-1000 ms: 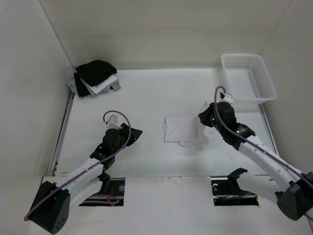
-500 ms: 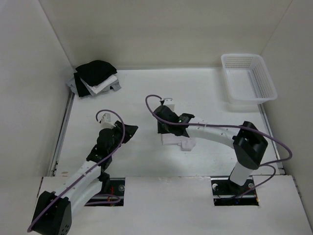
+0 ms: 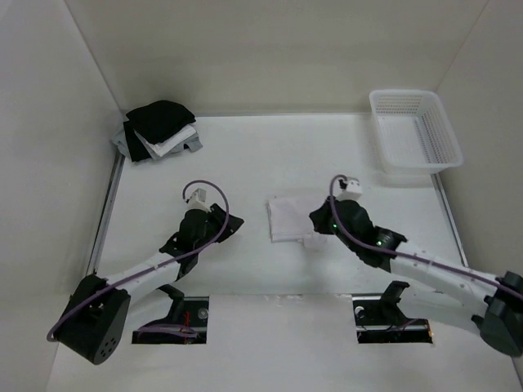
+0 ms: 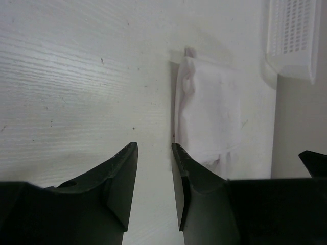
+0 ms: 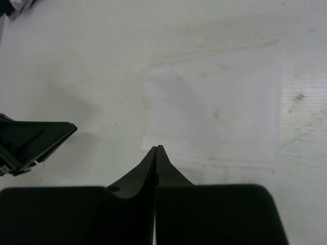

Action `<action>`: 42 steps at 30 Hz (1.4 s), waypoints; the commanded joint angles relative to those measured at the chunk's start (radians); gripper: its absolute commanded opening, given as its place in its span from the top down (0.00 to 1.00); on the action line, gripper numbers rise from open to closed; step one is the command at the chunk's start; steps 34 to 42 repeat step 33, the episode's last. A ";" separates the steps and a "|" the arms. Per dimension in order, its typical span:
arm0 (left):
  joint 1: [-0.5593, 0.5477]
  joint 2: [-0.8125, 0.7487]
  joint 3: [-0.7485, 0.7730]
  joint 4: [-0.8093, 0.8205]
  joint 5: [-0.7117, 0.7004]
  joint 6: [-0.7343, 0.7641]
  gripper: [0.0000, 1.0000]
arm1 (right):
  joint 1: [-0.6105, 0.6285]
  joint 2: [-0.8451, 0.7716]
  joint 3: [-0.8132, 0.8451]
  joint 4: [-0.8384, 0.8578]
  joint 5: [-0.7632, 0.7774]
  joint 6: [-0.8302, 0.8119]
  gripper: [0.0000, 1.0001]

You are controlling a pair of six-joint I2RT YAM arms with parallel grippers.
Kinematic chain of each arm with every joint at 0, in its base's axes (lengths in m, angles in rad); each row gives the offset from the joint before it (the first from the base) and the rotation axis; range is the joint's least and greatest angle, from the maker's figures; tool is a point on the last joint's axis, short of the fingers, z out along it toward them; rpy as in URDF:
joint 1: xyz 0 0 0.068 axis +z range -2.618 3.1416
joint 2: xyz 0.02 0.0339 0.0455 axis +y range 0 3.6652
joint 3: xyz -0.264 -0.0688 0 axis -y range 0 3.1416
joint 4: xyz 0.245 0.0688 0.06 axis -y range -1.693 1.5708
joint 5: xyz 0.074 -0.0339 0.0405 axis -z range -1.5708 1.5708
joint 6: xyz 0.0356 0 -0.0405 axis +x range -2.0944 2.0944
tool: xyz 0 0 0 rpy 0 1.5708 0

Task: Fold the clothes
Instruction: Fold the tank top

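Lying folded into a flat rectangle at mid-tabletop [image 3: 270, 155]: the white top [image 3: 286, 219]. A loose bit of fabric pokes out at its 5 o'clock corner. Left jaws sit at the top's 9 o'clock, near but apart from it, released, with bare tabletop showing between them. Right jaws sit at its 3 o'clock edge, clenched tight, tips over the fabric's border; whether cloth is pinched, cannot tell. Pile of dark garments [image 3: 159, 129] at the tabletop's 10 o'clock, white basket [image 3: 406, 169] at 2 o'clock.
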 commanded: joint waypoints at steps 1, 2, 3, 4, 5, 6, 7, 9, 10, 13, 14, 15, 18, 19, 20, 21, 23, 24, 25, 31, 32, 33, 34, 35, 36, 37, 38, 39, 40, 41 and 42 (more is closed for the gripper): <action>-0.040 0.062 0.074 0.073 -0.024 0.080 0.69 | -0.071 -0.188 -0.214 0.199 0.024 0.054 1.00; -0.048 0.079 0.079 0.068 -0.033 0.089 0.69 | -0.108 -0.253 -0.266 0.213 0.039 0.069 1.00; -0.057 0.096 0.085 0.064 -0.042 0.098 0.68 | -0.152 -0.316 -0.314 0.223 0.061 0.083 0.95; -0.061 0.113 0.091 0.054 -0.047 0.109 0.68 | -0.195 -0.371 -0.354 0.228 0.082 0.099 0.89; -0.067 0.128 0.099 0.041 -0.049 0.120 0.68 | -0.241 -0.420 -0.382 0.222 0.099 0.111 0.81; -0.065 0.141 0.108 0.024 -0.050 0.129 0.68 | -0.290 -0.457 -0.403 0.220 0.107 0.114 0.74; -0.065 0.150 0.117 0.007 -0.052 0.138 0.67 | -0.337 -0.482 -0.417 0.219 0.113 0.114 0.67; -0.056 0.164 0.132 -0.024 -0.058 0.154 0.67 | -0.421 -0.497 -0.433 0.219 0.116 0.111 0.61; -0.053 0.167 0.135 -0.033 -0.064 0.160 0.66 | -0.465 -0.494 -0.439 0.228 0.115 0.109 0.60; -0.038 0.162 0.137 -0.047 -0.075 0.164 0.65 | -0.553 -0.454 -0.457 0.274 0.087 0.065 0.59; -0.035 0.158 0.134 -0.047 -0.076 0.164 0.65 | -0.570 -0.442 -0.469 0.297 0.076 0.051 0.61; -0.033 0.155 0.134 -0.047 -0.079 0.164 0.65 | -0.578 -0.433 -0.485 0.320 0.064 0.047 0.63; -0.031 0.150 0.137 -0.050 -0.081 0.174 0.65 | -0.578 -0.401 -0.537 0.395 0.062 0.059 0.66; -0.031 0.150 0.139 -0.050 -0.081 0.178 0.65 | -0.585 -0.393 -0.540 0.403 0.052 0.065 0.66; -0.034 0.149 0.140 -0.050 -0.081 0.181 0.66 | -0.590 -0.391 -0.539 0.404 0.041 0.062 0.65; -0.036 0.146 0.140 -0.045 -0.081 0.184 0.66 | -0.595 -0.387 -0.538 0.414 0.032 0.062 0.65; -0.041 0.146 0.148 -0.042 -0.081 0.195 0.66 | -0.602 -0.367 -0.542 0.426 0.021 0.068 0.64; -0.042 0.150 0.152 -0.042 -0.081 0.201 0.66 | -0.604 -0.353 -0.540 0.434 0.016 0.068 0.64; -0.044 0.156 0.157 -0.039 -0.081 0.206 0.67 | -0.605 -0.339 -0.537 0.438 0.012 0.068 0.63; -0.065 0.208 0.178 -0.016 -0.076 0.218 0.69 | -0.604 -0.290 -0.519 0.446 0.009 0.065 0.62; -0.070 0.213 0.180 -0.015 -0.078 0.223 0.67 | -0.602 -0.287 -0.519 0.449 0.009 0.063 0.62; -0.070 0.213 0.178 -0.013 -0.079 0.224 0.65 | -0.601 -0.284 -0.517 0.449 0.009 0.063 0.62; -0.070 0.213 0.178 -0.013 -0.079 0.224 0.65 | -0.601 -0.284 -0.517 0.449 0.009 0.063 0.62; -0.070 0.213 0.178 -0.013 -0.079 0.224 0.65 | -0.601 -0.284 -0.517 0.449 0.009 0.063 0.62; -0.070 0.213 0.178 -0.013 -0.079 0.224 0.65 | -0.601 -0.284 -0.517 0.449 0.009 0.063 0.62; -0.070 0.213 0.178 -0.013 -0.079 0.224 0.65 | -0.601 -0.284 -0.517 0.449 0.009 0.063 0.62; -0.070 0.213 0.178 -0.013 -0.079 0.224 0.65 | -0.601 -0.284 -0.517 0.449 0.009 0.063 0.62; -0.070 0.213 0.178 -0.013 -0.079 0.224 0.65 | -0.601 -0.284 -0.517 0.449 0.009 0.063 0.62; -0.070 0.213 0.178 -0.013 -0.079 0.224 0.65 | -0.601 -0.284 -0.517 0.449 0.009 0.063 0.62; -0.070 0.213 0.178 -0.013 -0.079 0.224 0.65 | -0.601 -0.284 -0.517 0.449 0.009 0.063 0.62; -0.070 0.213 0.178 -0.013 -0.079 0.224 0.65 | -0.601 -0.284 -0.517 0.449 0.009 0.063 0.62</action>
